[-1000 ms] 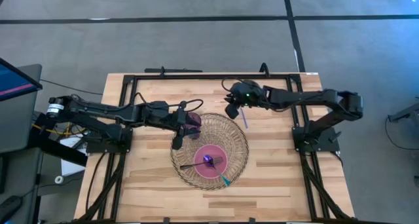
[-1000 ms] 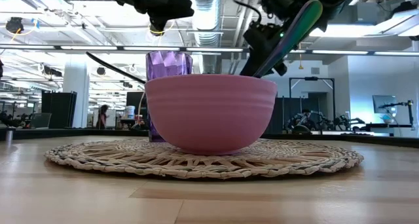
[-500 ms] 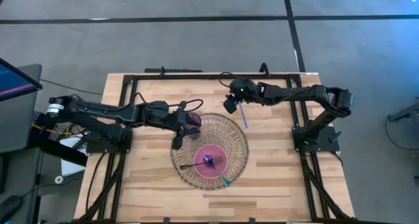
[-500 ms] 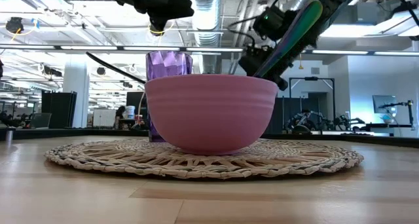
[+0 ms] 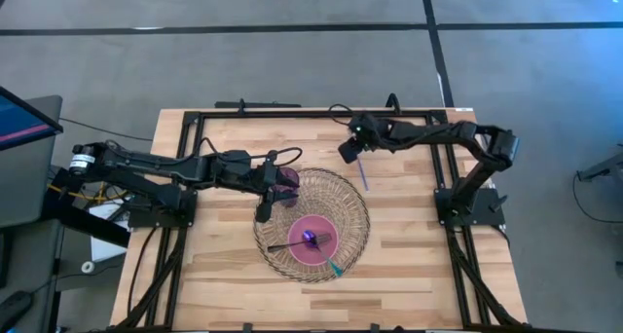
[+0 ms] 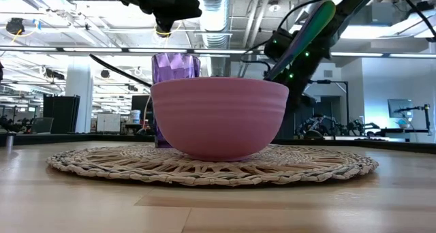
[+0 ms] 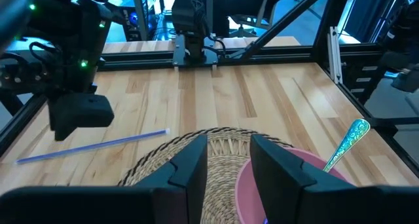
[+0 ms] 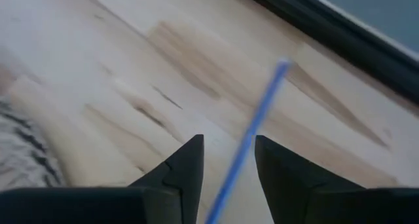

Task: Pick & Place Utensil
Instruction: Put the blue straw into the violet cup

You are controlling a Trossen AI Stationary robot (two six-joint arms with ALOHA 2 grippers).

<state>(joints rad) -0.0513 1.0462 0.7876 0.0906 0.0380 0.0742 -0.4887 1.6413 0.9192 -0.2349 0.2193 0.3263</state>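
A thin blue straw (image 5: 363, 174) lies flat on the wood beyond the woven mat (image 5: 350, 192), also seen as a straw (image 7: 91, 147) in the left wrist view. My right gripper (image 5: 348, 150) hovers open over its far end; the straw (image 8: 252, 129) runs between the fingers, which stand on either side of it. A pink bowl (image 6: 218, 117) on the mat holds a teal-handled utensil (image 6: 306, 35) and a black one (image 5: 287, 245). My left gripper (image 6: 167, 18) waits open above the purple cup (image 6: 175, 64).
The black frame rails (image 5: 292, 110) run along the table's far edge, close behind the right gripper. Bare wood (image 5: 409, 236) lies to the right of the mat and along the near edge. The mat's rim (image 7: 196, 133) sits close to the straw.
My right gripper has come down toward the straw's far end. The straw, bowl, cup and left arm have stayed where they were.
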